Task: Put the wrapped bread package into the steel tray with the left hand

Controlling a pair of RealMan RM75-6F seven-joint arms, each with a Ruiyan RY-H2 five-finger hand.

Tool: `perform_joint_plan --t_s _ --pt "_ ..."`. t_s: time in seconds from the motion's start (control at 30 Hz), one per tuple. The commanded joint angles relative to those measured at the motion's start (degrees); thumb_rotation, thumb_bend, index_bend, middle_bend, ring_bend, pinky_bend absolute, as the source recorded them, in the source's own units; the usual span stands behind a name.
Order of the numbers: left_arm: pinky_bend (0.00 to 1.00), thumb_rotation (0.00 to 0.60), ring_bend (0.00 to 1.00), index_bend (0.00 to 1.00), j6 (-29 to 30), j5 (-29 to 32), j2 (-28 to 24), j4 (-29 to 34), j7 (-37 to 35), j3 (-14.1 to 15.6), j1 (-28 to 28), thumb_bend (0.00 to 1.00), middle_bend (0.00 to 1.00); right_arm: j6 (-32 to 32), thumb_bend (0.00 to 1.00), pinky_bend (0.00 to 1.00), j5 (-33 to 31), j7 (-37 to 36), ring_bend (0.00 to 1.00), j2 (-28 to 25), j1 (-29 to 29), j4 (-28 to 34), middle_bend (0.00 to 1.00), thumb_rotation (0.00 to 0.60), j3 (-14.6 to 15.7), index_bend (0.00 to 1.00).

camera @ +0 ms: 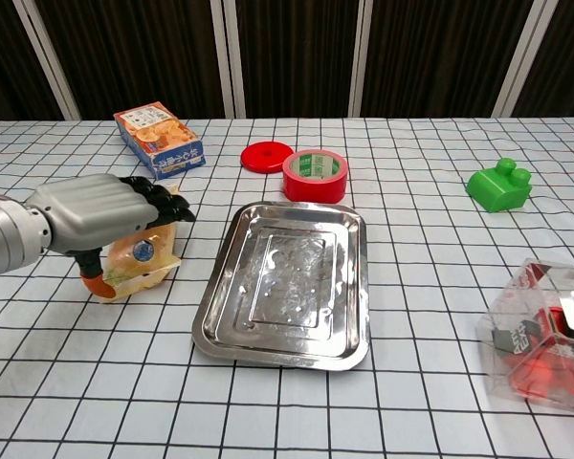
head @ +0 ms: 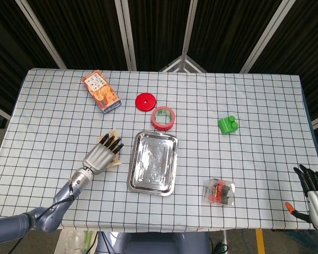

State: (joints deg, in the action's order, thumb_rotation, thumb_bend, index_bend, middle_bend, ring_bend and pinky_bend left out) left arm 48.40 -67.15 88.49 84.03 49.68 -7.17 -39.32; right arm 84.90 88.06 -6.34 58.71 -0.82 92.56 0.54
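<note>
The wrapped bread package (camera: pixel 142 256) lies on the checked cloth just left of the steel tray (camera: pixel 287 282). My left hand (camera: pixel 100 212) lies over it from the left, dark fingers stretched across its top and the orange-tipped thumb at its near-left edge. The package still rests flat on the table. In the head view the left hand (head: pixel 102 154) hides nearly all of it, beside the tray (head: pixel 152 164). My right hand (head: pixel 314 191) hovers at the table's near right corner, fingers spread and holding nothing.
An orange snack box (camera: pixel 159 140), a red lid (camera: pixel 267 155) and a red tape roll (camera: pixel 316 175) stand behind the tray. A green toy (camera: pixel 498 185) sits far right, a clear plastic box (camera: pixel 545 335) near right.
</note>
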Motion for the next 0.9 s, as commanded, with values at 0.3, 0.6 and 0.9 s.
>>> perform_joint_plan --t_s 0.3,0.6,0.9 --pt "0.34 0.6 0.34 0.31 4.2 1.1 3.0 -3.4 2.2 1.6 -1.0 0.06 0.44 -0.3 0.3 0.0 -0.4 0.0 0.0 -0.2 0.1 0.1 0.0 0.6 -0.1 0.0" --pt "0.39 0.6 0.39 0.33 7.7 -0.1 3.3 -3.0 1.6 1.9 -1.2 0.09 0.48 -0.1 0.3 0.0 -0.2 -0.4 0.0 -0.4 -0.1 0.2 0.0 0.6 0.0 0.0" --pt "0.38 0.6 0.39 0.34 13.0 -5.2 2.6 2.6 0.3 -0.3 -2.7 0.09 0.47 -0.2 0.3 0.0 0.4 -1.5 0.0 -0.8 0.0 0.4 0.0 0.6 0.2 0.0"
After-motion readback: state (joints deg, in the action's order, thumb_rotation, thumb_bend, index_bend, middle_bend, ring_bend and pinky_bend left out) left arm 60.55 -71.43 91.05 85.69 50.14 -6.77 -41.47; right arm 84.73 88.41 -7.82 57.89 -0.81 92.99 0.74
